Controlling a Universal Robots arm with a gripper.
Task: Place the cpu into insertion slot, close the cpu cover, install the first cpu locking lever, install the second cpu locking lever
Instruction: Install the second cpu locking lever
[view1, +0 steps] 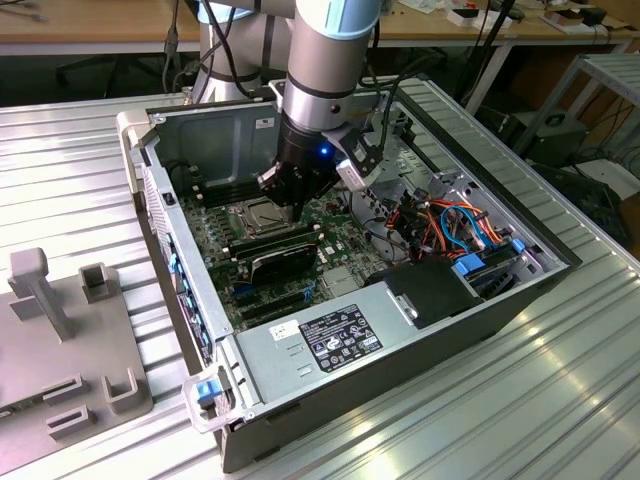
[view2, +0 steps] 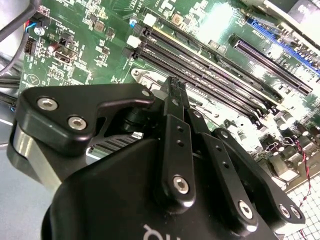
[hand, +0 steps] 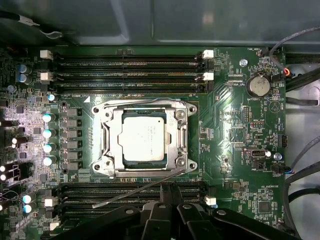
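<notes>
the cpu (hand: 144, 140) lies flat in the insertion slot (hand: 111, 116) on the green motherboard (hand: 235, 140), its silvery top showing through the window of the cpu cover (hand: 181, 145), which looks folded down over it. one thin locking lever (hand: 137, 190) is not seated: its long axis runs slantwise from the socket's near edge across the memory slots (hand: 125, 67), free end pointing away from the gripper (hand: 170, 192). the gripper hangs just beside that edge of the socket, its fingertips pressed together with nothing visibly between them, and the lever passes close by its tips. in the exterior view the gripper (view1: 290, 195) is down inside the open computer case (view1: 500, 300), right over the socket, on the ribbed metal table (view1: 560, 400).
</notes>
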